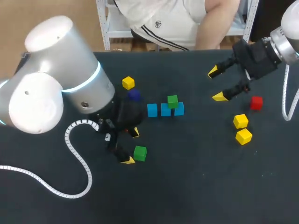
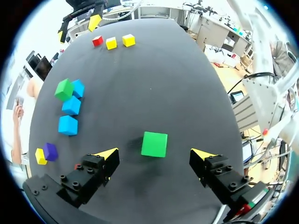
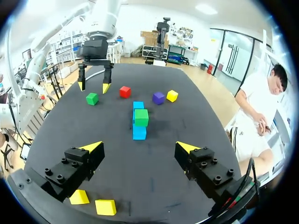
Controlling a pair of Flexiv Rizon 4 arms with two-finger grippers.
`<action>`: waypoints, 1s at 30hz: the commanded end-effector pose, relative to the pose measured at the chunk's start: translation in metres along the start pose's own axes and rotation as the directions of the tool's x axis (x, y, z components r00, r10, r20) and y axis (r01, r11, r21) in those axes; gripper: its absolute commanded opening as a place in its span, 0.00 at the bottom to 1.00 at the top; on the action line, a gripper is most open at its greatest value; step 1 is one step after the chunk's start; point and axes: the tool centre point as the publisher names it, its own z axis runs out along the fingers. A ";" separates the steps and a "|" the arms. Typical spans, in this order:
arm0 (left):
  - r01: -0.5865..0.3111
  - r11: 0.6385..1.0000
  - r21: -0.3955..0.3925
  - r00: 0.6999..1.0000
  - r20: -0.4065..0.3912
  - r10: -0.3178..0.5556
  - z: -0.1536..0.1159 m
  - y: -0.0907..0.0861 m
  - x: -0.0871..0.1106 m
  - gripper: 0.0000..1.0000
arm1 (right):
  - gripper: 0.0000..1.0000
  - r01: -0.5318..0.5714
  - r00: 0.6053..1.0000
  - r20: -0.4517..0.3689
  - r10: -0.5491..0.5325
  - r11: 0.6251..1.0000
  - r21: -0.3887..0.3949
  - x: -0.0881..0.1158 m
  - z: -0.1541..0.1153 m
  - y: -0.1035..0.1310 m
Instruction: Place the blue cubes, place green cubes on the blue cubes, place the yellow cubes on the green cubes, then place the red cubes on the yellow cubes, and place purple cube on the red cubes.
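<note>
Left gripper (image 1: pixel 131 146) is hanging wide open, the loose green cube (image 2: pixel 154 144) lying just ahead of its fingers, near and left of the blue cubes (image 1: pixel 152 110). Judgement: I should be squaring both fingers to opposite flat faces before closing, avoiding corners

Cubes on the desk (image 1: pixel 196 186), one green already stacked.
We see a loose green cube (image 1: pixel 139 153) lying flat between our left end effector's (image 1: pixel 132 146) spread fingers. Ahead of our right end effector (image 1: pixel 216 85), three blue cubes (image 1: pixel 166 109) in a row carry a second green cube (image 1: pixel 173 101). A red cube (image 1: pixel 256 103) and two yellow cubes (image 1: pixel 240 121) lie near it.
</note>
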 end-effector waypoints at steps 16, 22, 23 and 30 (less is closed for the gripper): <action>-0.042 0.997 0.059 0.994 0.100 0.036 0.022 0.020 0.004 1.00 | 1.00 0.000 1.000 0.001 0.000 1.000 0.002 0.000 0.000 0.001; -0.021 0.999 0.046 0.995 0.093 0.017 0.023 0.016 0.005 1.00 | 1.00 0.000 1.000 0.001 0.000 1.000 0.002 0.000 0.000 0.001; -0.018 0.999 0.044 0.996 0.092 0.013 0.023 0.016 0.006 1.00 | 1.00 0.000 1.000 0.001 0.000 1.000 0.002 0.000 0.000 0.001; -0.011 0.999 0.035 0.996 0.092 0.008 0.024 0.018 0.008 1.00 | 1.00 0.000 1.000 0.001 0.000 1.000 0.002 0.000 0.000 0.001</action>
